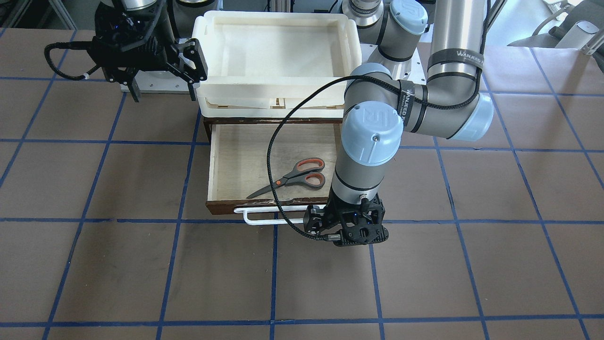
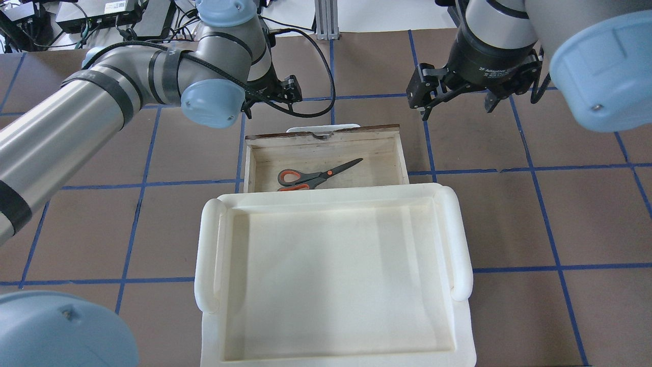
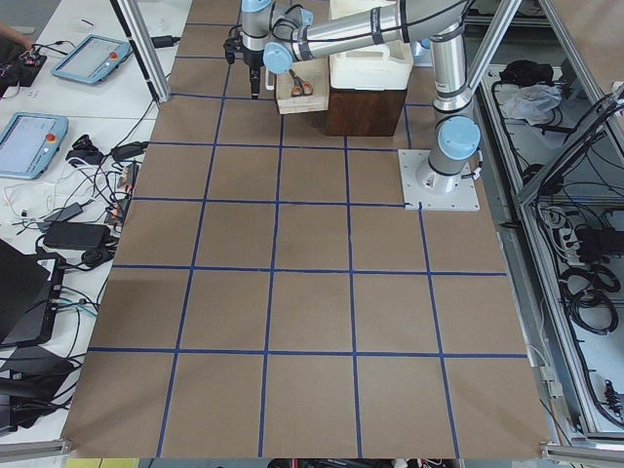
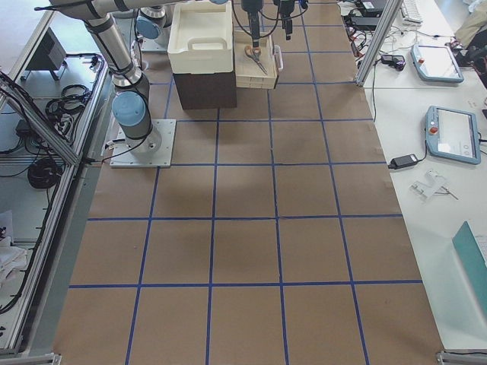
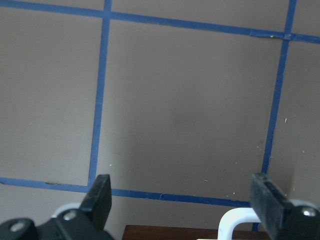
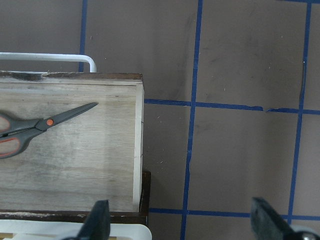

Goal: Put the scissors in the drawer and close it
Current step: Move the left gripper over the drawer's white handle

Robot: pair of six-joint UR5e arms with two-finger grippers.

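Observation:
The scissors [image 1: 295,177] lie flat inside the open drawer [image 1: 236,156], with the blades pointing mostly toward one side wall. They also show in the overhead view [image 2: 316,176] and the right wrist view [image 6: 40,127]. My left gripper [image 1: 349,231] is open and points down just in front of the drawer's white loop handle [image 1: 264,215]. In the left wrist view the open fingers [image 5: 102,195] are empty and the handle [image 5: 237,220] is at the bottom edge. My right gripper [image 1: 163,92] is open and empty, above the table beside the drawer's side wall [image 6: 137,150].
A cream-white plastic tray [image 1: 273,80] sits on top of the dark brown box [image 1: 273,122] behind the drawer. The table is brown with a blue tape grid. The left arm's black cable [image 1: 271,160] hangs over the drawer.

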